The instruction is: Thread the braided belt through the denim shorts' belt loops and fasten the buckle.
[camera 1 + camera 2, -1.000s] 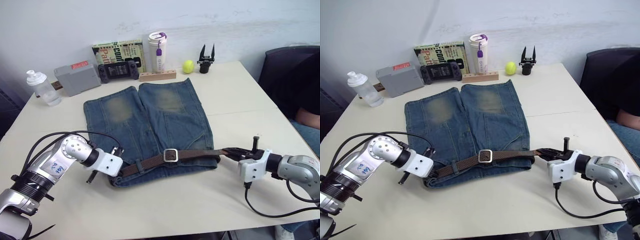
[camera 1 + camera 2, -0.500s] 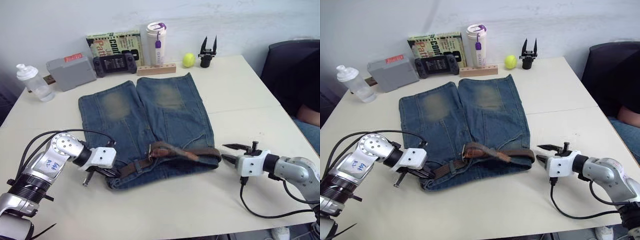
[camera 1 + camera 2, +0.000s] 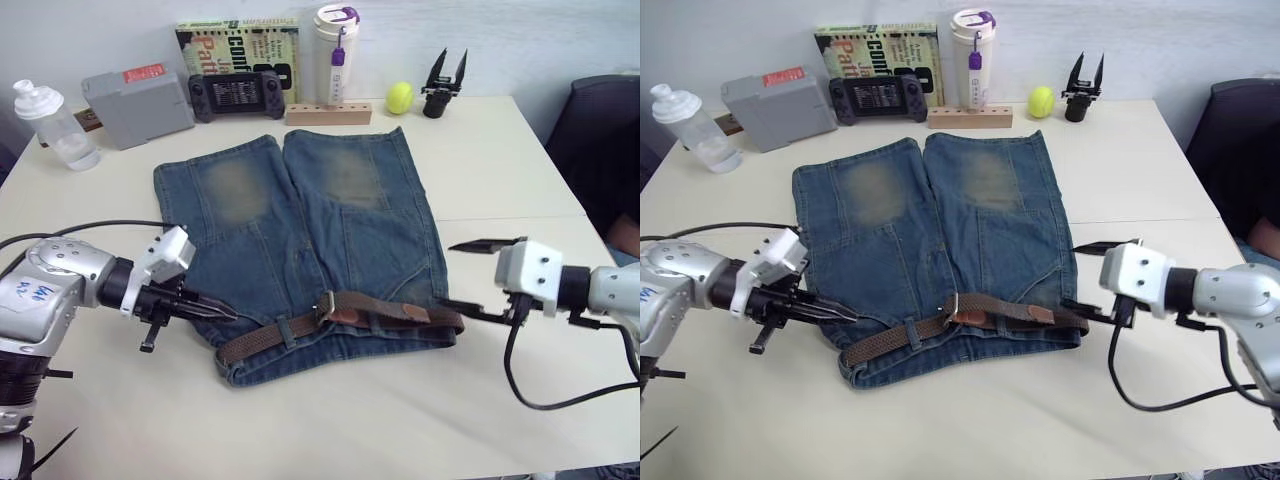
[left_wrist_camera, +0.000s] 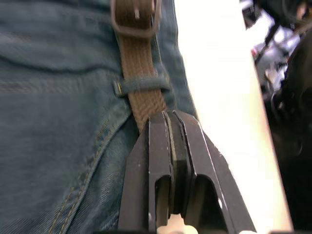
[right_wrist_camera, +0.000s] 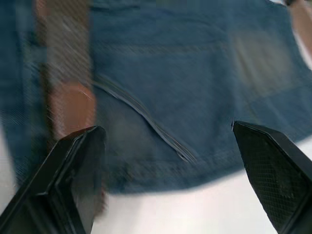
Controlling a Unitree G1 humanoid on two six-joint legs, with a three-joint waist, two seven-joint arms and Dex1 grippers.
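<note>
The denim shorts [image 3: 300, 220] lie flat with the waistband toward the table's front edge. The braided belt [image 3: 370, 312] runs along that waistband, slack and a little bunched around the buckle [image 3: 326, 303]. It passes under one of the belt loops [image 4: 141, 87]. My left gripper [image 3: 228, 315] is shut, its tips just over the belt's left end, with nothing seen between the fingers [image 4: 161, 146]. My right gripper [image 3: 452, 277] stands wide open at the shorts' right edge, next to the belt's leather tip [image 5: 70, 105], with its jaws clear of it.
Along the far edge stand a bottle [image 3: 45, 120], a grey box [image 3: 135, 92], a game controller [image 3: 235, 92], a book [image 3: 235, 40], a tumbler [image 3: 335, 50], a wooden block [image 3: 328, 113], a yellow ball [image 3: 400, 97] and a spare black gripper [image 3: 445, 85]. A dark chair [image 3: 605, 140] is at the right.
My right gripper has opened and let go of the belt's right end. The belt, pulled straight before, has gone slack and bunched at the buckle. The camera has shifted.
</note>
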